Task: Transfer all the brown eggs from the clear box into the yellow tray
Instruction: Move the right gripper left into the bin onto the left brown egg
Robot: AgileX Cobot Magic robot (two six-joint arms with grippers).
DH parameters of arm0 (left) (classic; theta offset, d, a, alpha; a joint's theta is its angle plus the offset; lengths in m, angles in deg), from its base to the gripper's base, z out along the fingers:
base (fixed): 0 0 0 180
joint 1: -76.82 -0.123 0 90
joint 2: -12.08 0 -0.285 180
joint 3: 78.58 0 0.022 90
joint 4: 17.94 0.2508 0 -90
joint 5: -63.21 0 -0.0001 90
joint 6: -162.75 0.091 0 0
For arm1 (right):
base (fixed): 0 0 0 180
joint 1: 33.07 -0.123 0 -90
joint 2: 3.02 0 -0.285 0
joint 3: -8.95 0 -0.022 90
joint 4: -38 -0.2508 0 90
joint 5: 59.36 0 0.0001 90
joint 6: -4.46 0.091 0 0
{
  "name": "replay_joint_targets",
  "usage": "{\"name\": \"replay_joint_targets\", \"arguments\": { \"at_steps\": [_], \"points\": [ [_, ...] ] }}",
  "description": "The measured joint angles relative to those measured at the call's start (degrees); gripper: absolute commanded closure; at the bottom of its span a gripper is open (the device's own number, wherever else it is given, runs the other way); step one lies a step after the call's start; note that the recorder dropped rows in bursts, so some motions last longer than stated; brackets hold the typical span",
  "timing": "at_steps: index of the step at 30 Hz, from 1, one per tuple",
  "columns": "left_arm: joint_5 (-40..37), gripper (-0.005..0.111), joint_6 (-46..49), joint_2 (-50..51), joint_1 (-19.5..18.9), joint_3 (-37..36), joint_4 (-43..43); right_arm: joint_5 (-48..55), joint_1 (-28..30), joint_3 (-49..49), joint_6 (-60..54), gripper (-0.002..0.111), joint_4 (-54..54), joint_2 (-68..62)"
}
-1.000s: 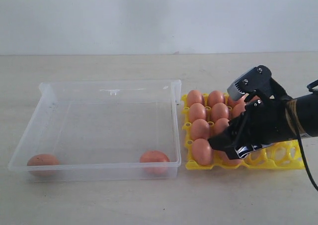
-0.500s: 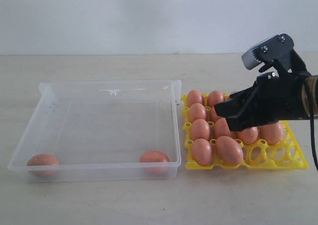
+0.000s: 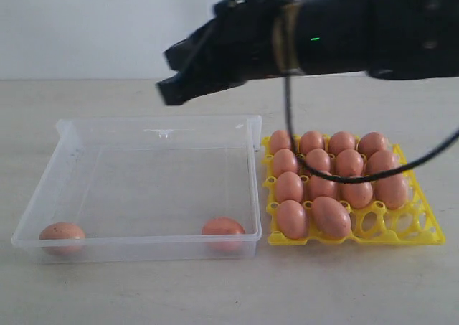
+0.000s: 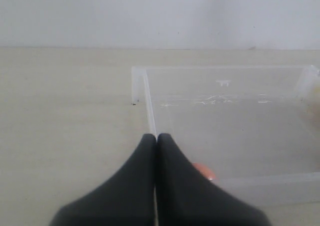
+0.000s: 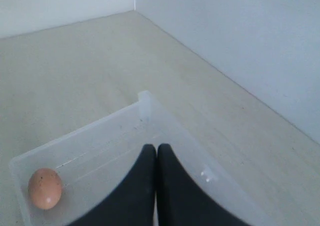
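Two brown eggs (image 3: pixel 62 233) (image 3: pixel 223 229) lie along the near wall of the clear box (image 3: pixel 43 174). Several more brown eggs (image 3: pixel 315 183) fill most cups of the yellow tray (image 3: pixel 424 233) to its right. My right gripper (image 3: pixel 167 92) hangs high over the box's far side, shut and holding nothing. Its wrist view shows the shut gripper (image 5: pixel 156 147) above the clear box (image 5: pixel 145 99) and one egg (image 5: pixel 45 188) in a corner. My left gripper (image 4: pixel 156 136) is shut and empty by a side wall of the box (image 4: pixel 220 68); an egg (image 4: pixel 205 171) peeks from behind one finger.
The right arm (image 3: pixel 344 31) spans the upper scene from the right edge, with its black cable (image 3: pixel 344 176) drooping over the tray's eggs. Bare tabletop (image 3: pixel 143 289) lies in front of the box and tray. A pale wall stands behind.
My right gripper has risen from the yellow tray, swung left over the clear box, and closed its jaws. An egg it was over now lies in the tray's front row.
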Motion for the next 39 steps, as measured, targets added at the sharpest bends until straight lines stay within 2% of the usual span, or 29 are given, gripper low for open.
{"name": "replay_joint_targets", "arguments": {
  "at_steps": [4,8,11,15,16,17,18,19,20,21,22,23,24,25,26,28,31,33,37,39],
  "points": [
    [0.0,0.111,0.0,0.0,0.0,0.0,-0.4,3.1,-6.2,9.5,13.5,0.109,10.6,-11.9],
    [-0.1,0.111,0.0,0.0,0.0,0.0,-0.7,-1.3,-6.9,17.0,29.6,0.109,13.2,-22.1],
    [-0.1,0.111,0.0,0.0,0.0,0.0,-0.7,-3.3,-7.0,21.4,32.7,0.109,13.7,-26.0],
    [-0.1,0.111,0.0,0.0,0.0,0.0,-0.7,3.5,-8.8,25.0,22.3,0.109,14.2,-26.5],
    [-0.1,0.111,0.0,0.0,0.0,0.0,-0.7,15.0,-10.9,25.9,11.7,0.109,14.3,-26.5],
    [-0.1,0.111,0.0,0.0,0.0,0.0,-0.6,21.2,-12.3,26.0,6.6,0.109,14.5,-26.6],
    [-0.1,0.111,0.0,0.0,0.0,0.0,0.4,37.3,-14.8,26.2,-6.3,0.109,14.4,-27.4],
    [-0.2,0.111,0.0,0.0,0.0,0.0,0.9,43.4,-15.4,26.5,-11.8,0.109,12.5,-27.9],
    [-0.2,0.111,0.0,0.0,0.0,0.0,2.8,49.1,-16.1,28.4,-28.0,0.109,-0.9,-28.5],
    [-0.2,0.111,0.0,0.0,0.0,0.0,3.5,49.5,-16.1,29.6,-34.5,0.109,-9.4,-28.7],
    [-0.2,0.111,0.0,0.0,0.0,0.0,4.5,49.8,-14.8,34.0,-54.5,0.109,-36.8,-28.7],
    [-0.2,0.111,0.0,0.0,0.0,0.0,4.9,50.5,-13.8,36.6,-66.3,0.109,-52.2,-29.0],
    [-0.2,0.111,0.0,0.0,0.0,0.0,5.2,54.9,-11.5,41.6,-87.1,0.109,-80.8,-29.6],
    [-0.2,0.111,0.0,0.0,0.0,0.0,5.2,60.5,-9.7,45.7,-99.2,0.109,-93.7,-30.7],
    [-0.2,0.111,0.0,0.0,0.0,0.0,5.3,67.4,-7.9,50.6,-106.3,0.109,-104.9,-32.4],
    [-0.2,0.111,0.0,0.0,0.0,0.0,5.4,78.0,-5.9,58.4,-111.7,0.109,-112.9,-36.2],
    [-0.2,0.111,0.0,0.0,0.0,0.0,5.4,85.4,-5.3,64.9,-112.5,0.105,-116.8,-41.9],
    [-0.2,0.111,0.0,0.0,0.0,0.0,5.4,85.4,-5.9,65.5,-112.5,0.095,-117.9,-44.7],
    [-0.2,0.111,0.0,0.0,0.0,0.0,5.4,83.7,-7.0,65.6,-112.7,0.062,-117.9,-47.4],
    [-0.2,0.111,0.0,0.0,0.0,0.0,5.4,81.8,-7.6,65.6,-112.7,0.054,-117.9,-48.6]
  ]
}}
